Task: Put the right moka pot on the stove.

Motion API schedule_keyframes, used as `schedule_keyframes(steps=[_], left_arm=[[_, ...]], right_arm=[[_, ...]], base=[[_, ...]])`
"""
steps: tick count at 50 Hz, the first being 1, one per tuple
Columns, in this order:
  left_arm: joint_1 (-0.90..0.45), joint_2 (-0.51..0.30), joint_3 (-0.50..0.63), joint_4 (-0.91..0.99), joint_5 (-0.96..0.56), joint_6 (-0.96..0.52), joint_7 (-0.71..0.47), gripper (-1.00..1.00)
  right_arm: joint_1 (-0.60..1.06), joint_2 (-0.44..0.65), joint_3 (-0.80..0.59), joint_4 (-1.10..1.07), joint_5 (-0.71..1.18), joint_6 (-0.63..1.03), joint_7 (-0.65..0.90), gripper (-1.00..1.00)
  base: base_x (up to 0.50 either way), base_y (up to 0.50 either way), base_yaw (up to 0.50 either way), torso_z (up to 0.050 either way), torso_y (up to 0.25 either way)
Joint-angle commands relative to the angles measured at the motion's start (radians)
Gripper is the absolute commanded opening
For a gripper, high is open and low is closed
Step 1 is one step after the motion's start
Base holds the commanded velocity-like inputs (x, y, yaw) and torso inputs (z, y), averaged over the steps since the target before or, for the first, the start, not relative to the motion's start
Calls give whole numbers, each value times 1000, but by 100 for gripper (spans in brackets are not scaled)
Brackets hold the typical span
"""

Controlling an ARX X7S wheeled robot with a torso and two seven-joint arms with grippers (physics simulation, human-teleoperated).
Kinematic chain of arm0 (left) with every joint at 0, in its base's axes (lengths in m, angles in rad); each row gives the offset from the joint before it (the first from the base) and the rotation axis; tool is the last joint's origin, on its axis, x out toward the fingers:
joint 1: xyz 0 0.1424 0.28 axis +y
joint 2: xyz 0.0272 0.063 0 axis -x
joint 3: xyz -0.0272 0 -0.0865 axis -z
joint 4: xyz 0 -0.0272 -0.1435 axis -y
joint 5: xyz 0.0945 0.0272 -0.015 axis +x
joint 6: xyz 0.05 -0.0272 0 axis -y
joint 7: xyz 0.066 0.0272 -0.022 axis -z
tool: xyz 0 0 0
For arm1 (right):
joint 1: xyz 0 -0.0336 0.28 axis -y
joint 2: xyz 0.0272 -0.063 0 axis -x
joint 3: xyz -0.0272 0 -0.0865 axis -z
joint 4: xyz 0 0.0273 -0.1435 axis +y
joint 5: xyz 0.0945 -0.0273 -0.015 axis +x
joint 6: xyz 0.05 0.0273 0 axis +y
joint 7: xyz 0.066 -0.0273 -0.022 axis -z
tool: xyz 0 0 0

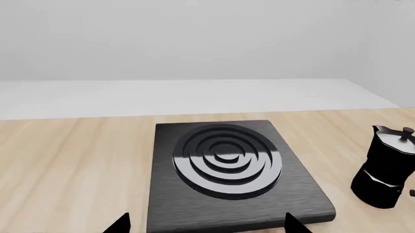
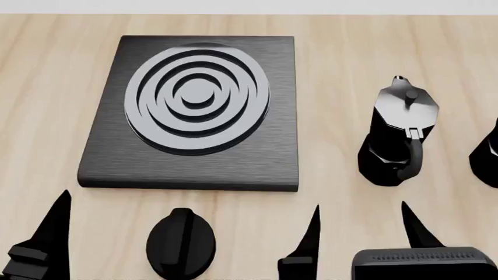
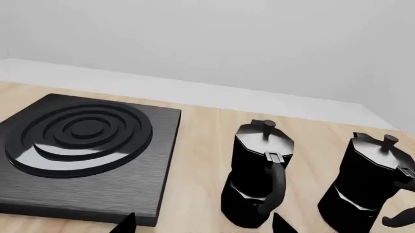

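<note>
The right moka pot [image 3: 370,184] stands upright on the wooden table; in the head view it is cut off at the right edge [image 2: 488,157]. An identical second moka pot [image 2: 397,134] stands to its left, between it and the stove [image 2: 195,169]. The stove lies flat, nothing on it. My right gripper [image 2: 360,204] is open and empty, short of the second pot, with the right pot off to its right. My left gripper [image 1: 207,224] is open and empty at the stove's front edge [image 1: 227,213]. Only one of its fingers [image 2: 55,227] shows in the head view.
A small black oval knob [image 2: 181,242] lies on the table [image 2: 350,46] in front of the stove. The second pot also shows in the left wrist view [image 1: 389,167]. Behind the table's far edge is a pale ledge and wall [image 3: 259,48].
</note>
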Motion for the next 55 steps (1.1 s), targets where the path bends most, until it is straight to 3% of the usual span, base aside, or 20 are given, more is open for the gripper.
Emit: schedule_keyframes(steps=[1, 25, 55], left_arm=[[2, -4, 1, -5, -5, 13, -5, 100], [0, -14, 9, -12, -19, 29, -22, 100], [-2, -24, 20, -19, -28, 45, -39, 100]], right_arm=[[-3, 10, 18, -13, 17, 4, 0, 100], [-99, 96, 223, -83, 143, -20, -49, 100], [-299, 200, 675, -39, 356, -88, -153, 100]], base=[[0, 0, 0, 0, 0], [0, 0, 0, 0, 0], [0, 0, 0, 0, 0]])
